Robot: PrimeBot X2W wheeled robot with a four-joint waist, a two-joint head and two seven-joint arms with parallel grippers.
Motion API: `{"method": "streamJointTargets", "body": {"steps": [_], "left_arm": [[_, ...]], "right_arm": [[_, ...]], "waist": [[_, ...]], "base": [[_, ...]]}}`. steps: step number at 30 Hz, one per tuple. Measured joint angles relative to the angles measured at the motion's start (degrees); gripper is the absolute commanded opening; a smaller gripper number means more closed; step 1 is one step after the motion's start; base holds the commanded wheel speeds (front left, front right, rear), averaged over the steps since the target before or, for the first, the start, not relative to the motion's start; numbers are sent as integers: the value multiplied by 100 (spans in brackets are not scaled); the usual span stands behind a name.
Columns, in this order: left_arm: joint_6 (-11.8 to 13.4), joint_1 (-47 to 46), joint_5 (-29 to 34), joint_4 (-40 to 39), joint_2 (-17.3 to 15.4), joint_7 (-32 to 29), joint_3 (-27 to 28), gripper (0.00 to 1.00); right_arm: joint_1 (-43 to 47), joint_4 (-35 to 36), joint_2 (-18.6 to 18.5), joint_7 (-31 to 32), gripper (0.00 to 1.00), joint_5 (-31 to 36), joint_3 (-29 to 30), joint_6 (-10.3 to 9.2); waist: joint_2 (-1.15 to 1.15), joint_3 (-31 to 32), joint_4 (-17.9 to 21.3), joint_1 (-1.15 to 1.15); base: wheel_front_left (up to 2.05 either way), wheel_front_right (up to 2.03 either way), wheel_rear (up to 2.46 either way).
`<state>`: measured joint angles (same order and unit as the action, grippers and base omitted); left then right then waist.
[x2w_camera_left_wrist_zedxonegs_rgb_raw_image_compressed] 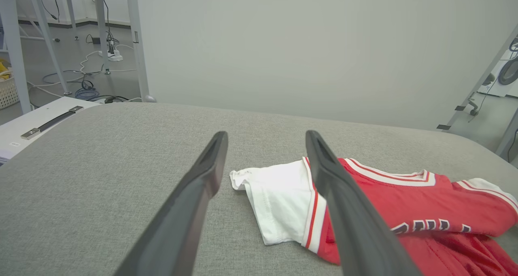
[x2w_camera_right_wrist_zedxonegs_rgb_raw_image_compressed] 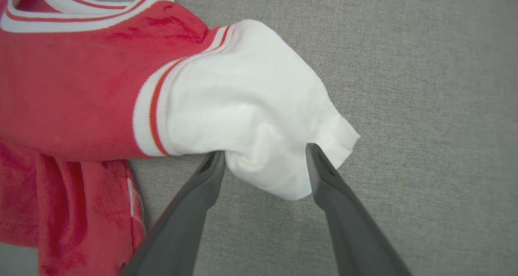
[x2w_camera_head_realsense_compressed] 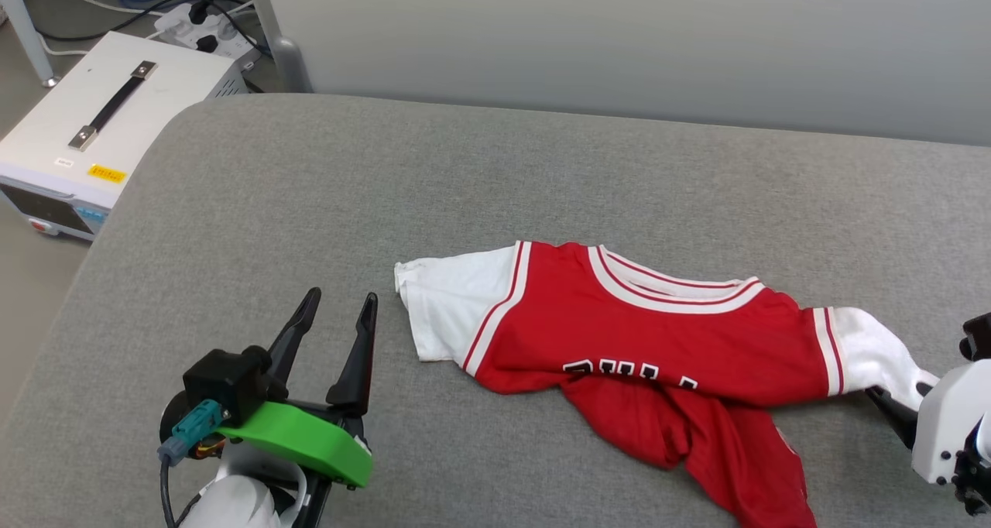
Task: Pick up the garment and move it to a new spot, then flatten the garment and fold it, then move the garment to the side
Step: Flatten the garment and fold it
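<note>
Garment (x2w_camera_head_realsense_compressed: 666,334) lay rumpled toward the bench's (x2w_camera_head_realsense_compressed: 310,203) front right edge; you would have judged it light, soft and floppy. Your right gripper (x2w_camera_right_wrist_zedxonegs_rgb_raw_image_compressed: 264,149) stood wide open astride the white sleeve (x2w_camera_right_wrist_zedxonegs_rgb_raw_image_compressed: 251,98), clamping nothing. Your left gripper (x2w_camera_head_realsense_compressed: 342,296) gaped empty. The shoulder seams looked the best hold.

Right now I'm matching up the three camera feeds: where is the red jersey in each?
Head view: jersey lower right of centre.
Left wrist view: jersey lower right, partly behind the left end effector.
Right wrist view: jersey left and centre, white sleeve inside the open right end effector.
Shared landmark: the striped collar.
</note>
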<state>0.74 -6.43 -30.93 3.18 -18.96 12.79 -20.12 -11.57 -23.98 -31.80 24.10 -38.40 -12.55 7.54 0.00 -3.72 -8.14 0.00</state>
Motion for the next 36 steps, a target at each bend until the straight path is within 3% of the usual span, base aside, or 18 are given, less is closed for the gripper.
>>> {"method": "streamJointTargets", "body": {"steps": [8, 13, 19, 25, 31, 36], "left_arm": [[8, 60, -94, 18, 1, 12, 30, 100], [32, 145, -127, 52, 7, 71, 94, 100], [26, 129, -132, 194, -101, -133, 71, 100], [-271, -702, -193, 504, -489, -1380, -124, 100], [-616, -2037, -772, 1149, -893, -3330, -280, 100], [-708, -2741, -1116, 1759, -1225, -4613, -394, 100]], "right_arm": [[426, 1046, 343, -922, 100, 263, 892, 0], [877, 1844, 977, -1317, 100, 701, 1606, -1], [1155, 2697, 1647, -1378, 100, 1228, 1963, -1], [1141, 3245, 1980, -1306, 100, 1564, 2108, -1], [970, 3474, 2104, -1267, 100, 1719, 2068, -1], [883, 3492, 2235, -1288, 100, 1812, 1971, -2]], "waist": [[0, 177, 270, 0], [0, 233, 460, 0], [0, 135, 681, 0], [0, -177, 876, 0], [0, -564, 1146, 0], [0, -836, 1423, 0]], "base": [[0, 0, 0], [0, 0, 0], [0, 0, 0], [0, 0, 0], [0, 0, 0], [0, 0, 0]]}}
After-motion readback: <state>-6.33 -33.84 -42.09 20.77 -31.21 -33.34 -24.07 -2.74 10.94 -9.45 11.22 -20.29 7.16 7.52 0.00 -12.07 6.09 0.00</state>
